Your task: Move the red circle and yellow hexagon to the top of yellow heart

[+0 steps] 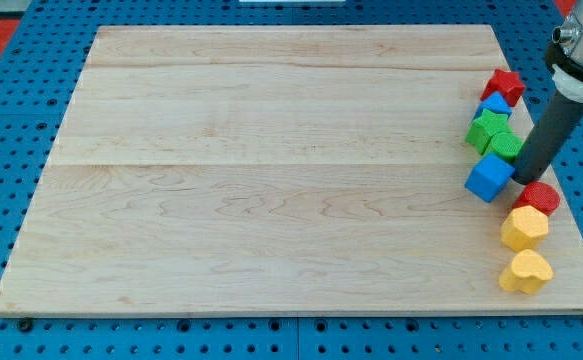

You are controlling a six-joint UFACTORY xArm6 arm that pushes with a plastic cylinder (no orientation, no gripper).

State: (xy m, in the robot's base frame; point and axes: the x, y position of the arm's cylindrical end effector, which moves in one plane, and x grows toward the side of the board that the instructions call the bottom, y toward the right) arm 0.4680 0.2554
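1 camera only, high and in front, tilted down at the wooden board [271, 170]; mid range, whole board in frame bar the bottom-right corner; blue pegboard [11, 120] around the edges; arm cropped at the view's top right

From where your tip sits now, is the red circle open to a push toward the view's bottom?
Probably yes. My tip rests right at the red circle's upper-left edge, nothing between them. But the yellow hexagon sits directly below, so it would likely get shoved along.
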